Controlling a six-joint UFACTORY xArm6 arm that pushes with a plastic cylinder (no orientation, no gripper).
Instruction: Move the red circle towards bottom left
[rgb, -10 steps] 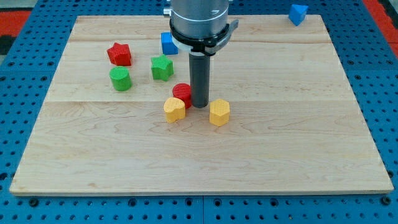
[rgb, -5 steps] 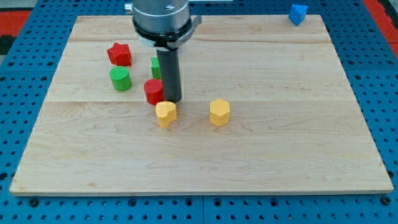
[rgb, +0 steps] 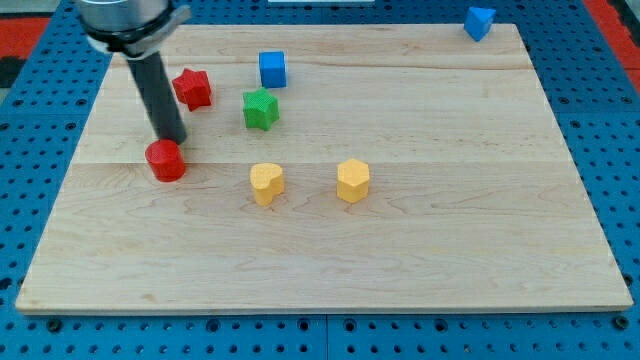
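The red circle (rgb: 165, 160) lies on the left part of the wooden board (rgb: 450, 240), at about mid height. My tip (rgb: 171, 140) stands right behind it, at its upper right edge, touching or nearly touching. The rod rises from there toward the view's top left. A red star (rgb: 192, 88) lies just right of the rod, above the red circle.
A green star (rgb: 260, 108) and a blue cube (rgb: 271, 69) lie right of the red star. A yellow heart (rgb: 265, 184) and a yellow hexagon (rgb: 352, 180) lie mid-board. A blue block (rgb: 479, 21) sits at the top right corner. No green circle shows.
My tip has swept left, pushing the red circle left and slightly down, away from the yellow heart. The green circle seen earlier on the left no longer shows.
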